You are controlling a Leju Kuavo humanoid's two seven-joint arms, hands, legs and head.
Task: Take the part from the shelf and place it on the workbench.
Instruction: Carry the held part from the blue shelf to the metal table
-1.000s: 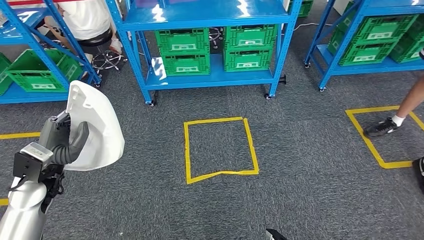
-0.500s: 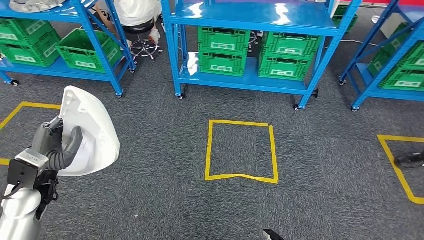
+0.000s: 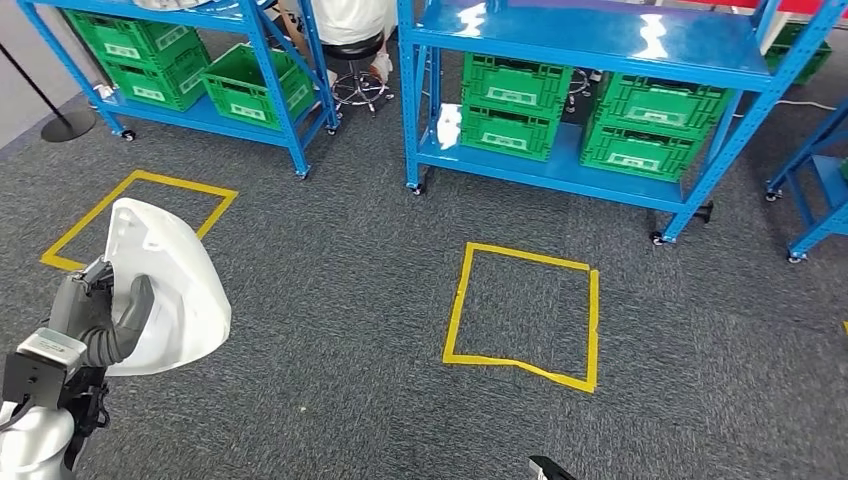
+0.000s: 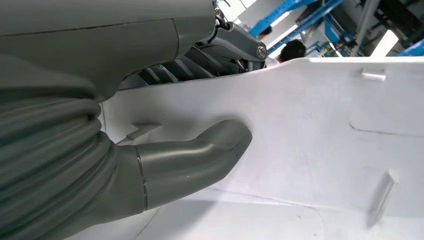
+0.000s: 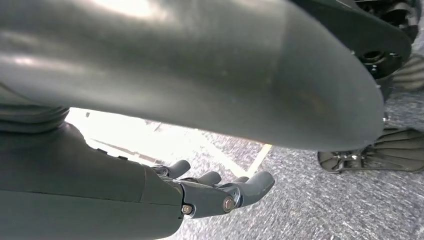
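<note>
The part is a large white curved plastic shell (image 3: 165,290), held upright at the lower left of the head view. My left hand (image 3: 100,315) grips its near edge, with the thumb across its face. In the left wrist view the grey thumb (image 4: 190,160) presses on the shell's white inner surface (image 4: 310,135), which has small moulded tabs. My right hand (image 5: 220,192) hangs low over the grey carpet with its fingers stretched out and nothing in them.
Blue shelf racks (image 3: 600,40) with green crates (image 3: 515,100) stand along the back, another rack (image 3: 200,100) at the left. Yellow tape squares (image 3: 525,310) (image 3: 140,215) mark the grey carpet. A person on a stool (image 3: 350,40) sits behind the racks. A black post base (image 3: 68,124) stands far left.
The whole picture has shifted right, so the camera has turned left. The white shell stays in my left hand. A person's leg and shoe at the right have left the picture.
</note>
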